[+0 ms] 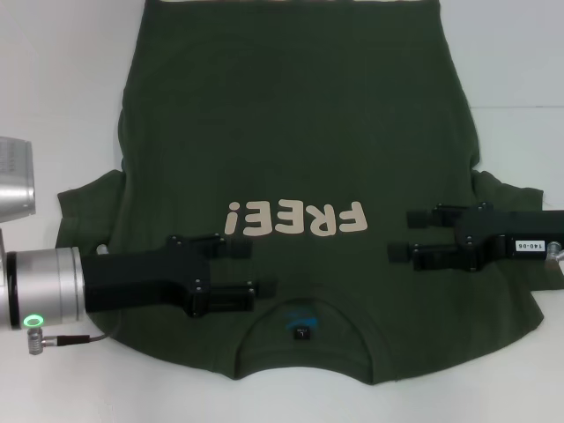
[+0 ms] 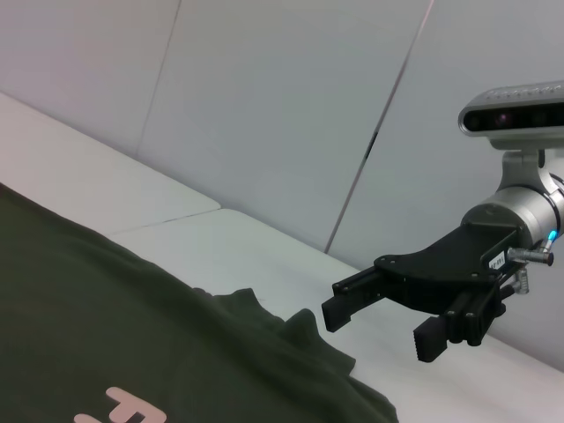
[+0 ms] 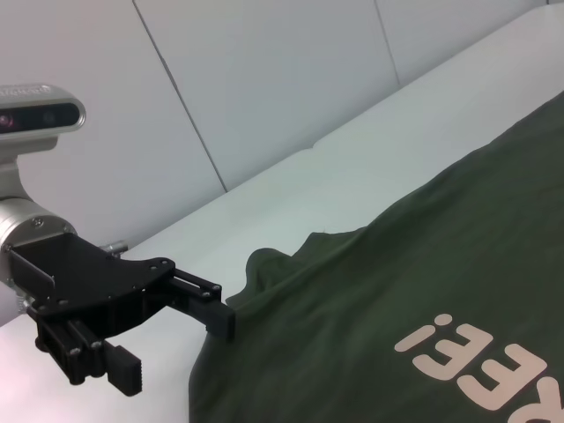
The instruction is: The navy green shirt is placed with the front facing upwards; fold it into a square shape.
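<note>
The navy green shirt [image 1: 291, 115] lies spread flat, front up, on the white table [image 1: 520, 88]. Its collar and small blue neck label [image 1: 302, 319] are nearest me, and the cream "FREE!" lettering [image 1: 295, 218] reads upside down. My left gripper [image 1: 257, 269] is open over the shirt just left of the collar, holding nothing. My right gripper [image 1: 401, 234] is open over the shoulder area right of the lettering, also holding nothing. The left wrist view shows the shirt [image 2: 132, 335] and the right gripper [image 2: 381, 326] raised above it. In the right wrist view the left gripper [image 3: 174, 352] hangs beside the shirt [image 3: 423, 264].
Both short sleeves [image 1: 84, 207] spread out to the sides on the table. The shirt's hem reaches the far table edge. A pale panelled wall [image 2: 291, 106] stands behind the table.
</note>
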Controlling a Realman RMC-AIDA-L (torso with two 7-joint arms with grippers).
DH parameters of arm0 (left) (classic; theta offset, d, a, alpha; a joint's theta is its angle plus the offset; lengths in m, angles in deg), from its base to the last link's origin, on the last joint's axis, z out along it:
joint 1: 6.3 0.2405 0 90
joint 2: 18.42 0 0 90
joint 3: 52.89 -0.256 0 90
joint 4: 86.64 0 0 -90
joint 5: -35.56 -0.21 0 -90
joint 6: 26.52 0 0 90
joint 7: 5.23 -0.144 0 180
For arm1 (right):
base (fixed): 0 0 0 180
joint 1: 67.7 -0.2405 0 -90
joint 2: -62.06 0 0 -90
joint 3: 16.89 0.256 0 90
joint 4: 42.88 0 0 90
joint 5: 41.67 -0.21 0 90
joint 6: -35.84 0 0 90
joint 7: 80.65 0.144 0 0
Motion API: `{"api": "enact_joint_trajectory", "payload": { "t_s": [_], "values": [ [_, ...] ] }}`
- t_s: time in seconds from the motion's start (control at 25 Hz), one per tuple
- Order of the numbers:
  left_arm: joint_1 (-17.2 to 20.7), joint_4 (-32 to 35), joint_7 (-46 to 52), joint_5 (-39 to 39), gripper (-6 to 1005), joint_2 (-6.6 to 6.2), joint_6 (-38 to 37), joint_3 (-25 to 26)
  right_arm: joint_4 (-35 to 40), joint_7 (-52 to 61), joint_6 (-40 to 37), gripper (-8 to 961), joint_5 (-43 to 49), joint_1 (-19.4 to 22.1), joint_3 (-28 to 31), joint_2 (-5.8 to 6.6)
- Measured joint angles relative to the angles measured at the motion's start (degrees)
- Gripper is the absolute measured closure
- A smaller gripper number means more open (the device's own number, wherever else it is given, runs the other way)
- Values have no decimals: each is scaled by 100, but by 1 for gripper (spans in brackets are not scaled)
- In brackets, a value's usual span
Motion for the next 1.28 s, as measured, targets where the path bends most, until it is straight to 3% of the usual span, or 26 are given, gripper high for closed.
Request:
{"api": "enact_joint_trajectory", "payload": {
  "t_s": [0.8, 1.28],
  "values": [
    [17, 27, 380, -11, 190, 9, 290, 161, 0, -59, 17, 53, -24, 15, 238, -105],
    [291, 72, 1209, -259, 197, -158, 736, 1670, 0, 3, 4, 54, -63, -87, 376, -225]
  ]
}}
